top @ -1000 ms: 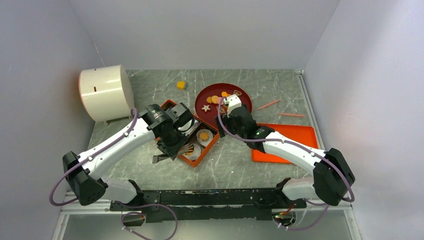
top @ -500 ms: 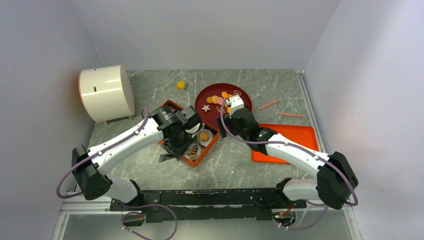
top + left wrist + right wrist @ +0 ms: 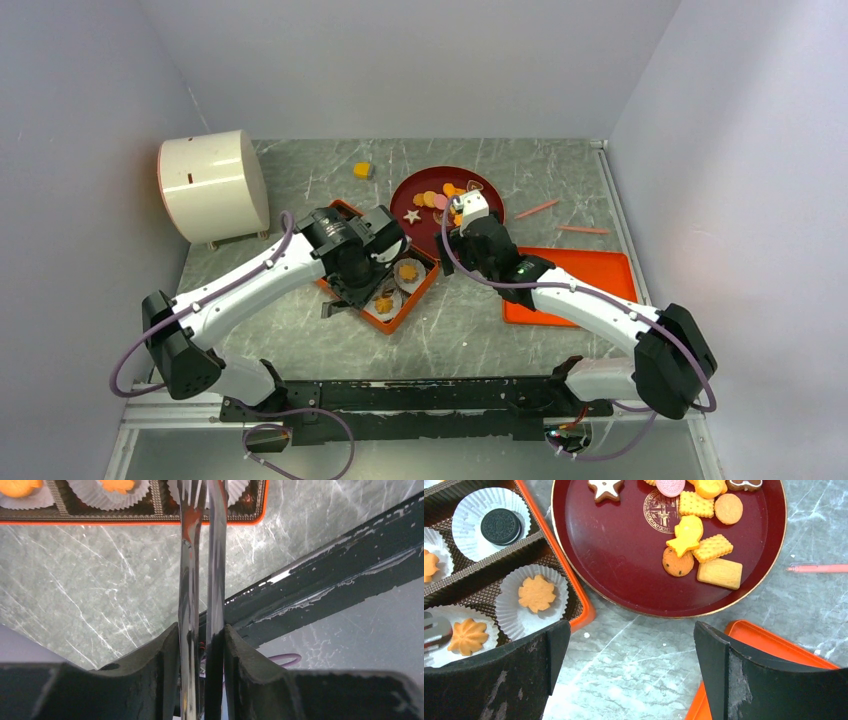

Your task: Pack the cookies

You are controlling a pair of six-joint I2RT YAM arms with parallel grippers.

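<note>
**Packing in progress, seen from above and from both wrists.** My left hand is clamped on a pair of metal tongs. Their blades run close together out over the near edge of the orange-rimmed box. The tips are cut off by the frame, so I cannot tell whether they carry anything. My right hand is spread wide and empty, hovering above the tabletop between the box and the dark red plate.

The cookies are divided between two places.

- **Packed:** in the right-wrist view, four white paper cups each hold one piece. These are a dark round, an orange leaf shape, an orange swirl and a further orange piece half out of frame.
- **Unpacked:** about ten lie on the plate, among them the white star and the pink round. One yellow block lies alone on the tabletop beyond the box.

I judge the box well over half full.
</note>
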